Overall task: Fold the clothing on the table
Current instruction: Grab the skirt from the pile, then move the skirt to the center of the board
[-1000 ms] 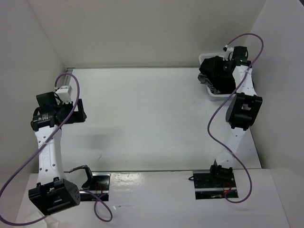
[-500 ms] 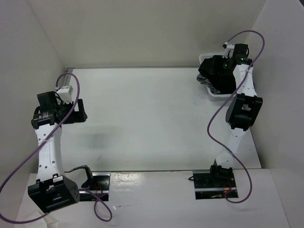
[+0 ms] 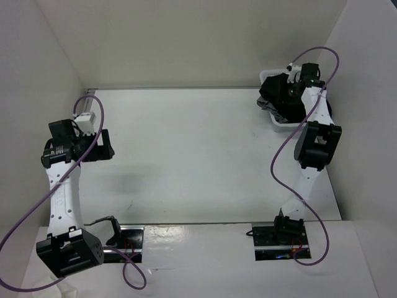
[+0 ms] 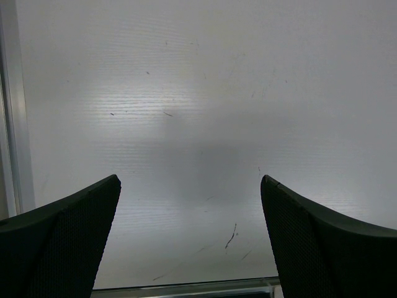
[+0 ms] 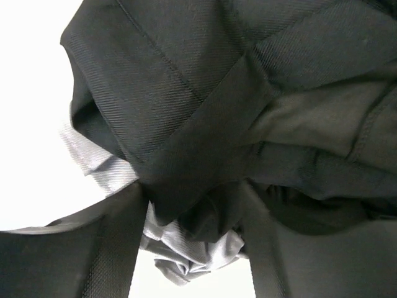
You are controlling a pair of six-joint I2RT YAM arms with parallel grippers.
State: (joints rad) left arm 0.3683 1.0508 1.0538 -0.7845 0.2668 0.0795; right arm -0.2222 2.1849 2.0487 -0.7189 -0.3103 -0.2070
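The black skirt [image 5: 205,93] is bunching between the right gripper [image 5: 193,198]'s part-open jaws, whether pinched I cannot tell; the left gripper [image 4: 189,186]'s jaws are gaping wide over the counter [image 4: 198,93].

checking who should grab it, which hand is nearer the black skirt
Right. The right hand is on the skirt in the basket, fingers astride a fold; the left hand hangs over the table far across.

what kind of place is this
Probably a robot lab test cell: left arm and right arm bolted to a white table, plain white walls boxing it in, and a basket of dark clothing in the far right corner.
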